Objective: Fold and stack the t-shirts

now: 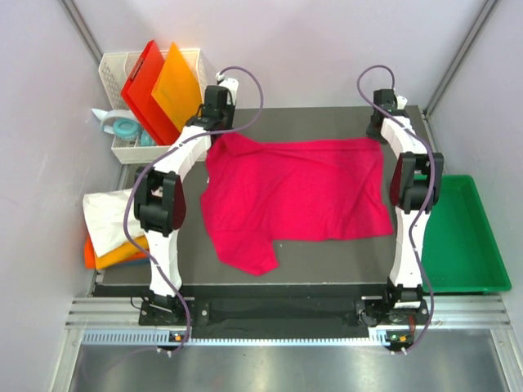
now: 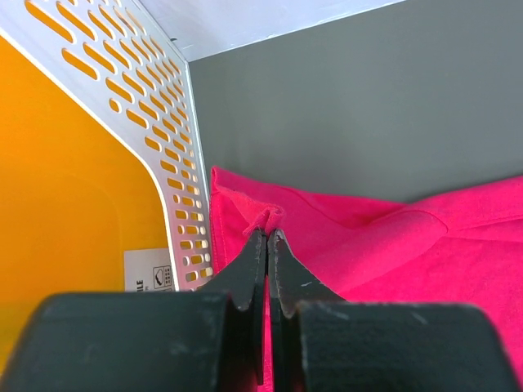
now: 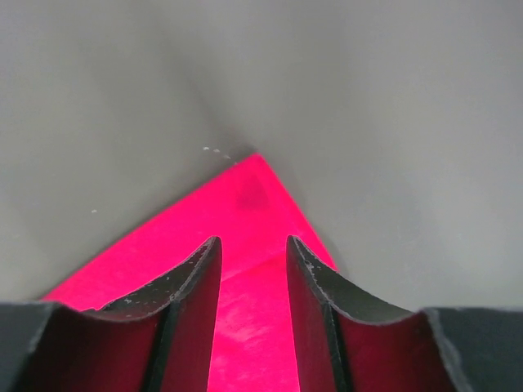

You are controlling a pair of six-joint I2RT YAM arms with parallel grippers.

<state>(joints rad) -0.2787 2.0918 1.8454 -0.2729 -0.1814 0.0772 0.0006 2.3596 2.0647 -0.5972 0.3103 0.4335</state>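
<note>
A large crimson-pink t-shirt (image 1: 302, 192) lies spread over the dark table, one sleeve hanging toward the near edge. At its far left corner my left gripper (image 1: 221, 132) is shut on a small pinch of the cloth (image 2: 270, 219), which pokes out above the closed fingertips (image 2: 268, 237). At the far right corner my right gripper (image 3: 253, 245) is open. Its fingers stand apart over the shirt's flat corner (image 3: 249, 192), gripping nothing. A white t-shirt (image 1: 106, 214) lies on an orange one (image 1: 114, 253) at the table's left edge.
A white perforated basket (image 1: 114, 69) (image 2: 167, 139) at the back left holds red (image 1: 140, 82) and orange boards (image 1: 176, 82), close beside my left gripper. A green tray (image 1: 462, 237) sits to the right of the table. Walls enclose the back and sides.
</note>
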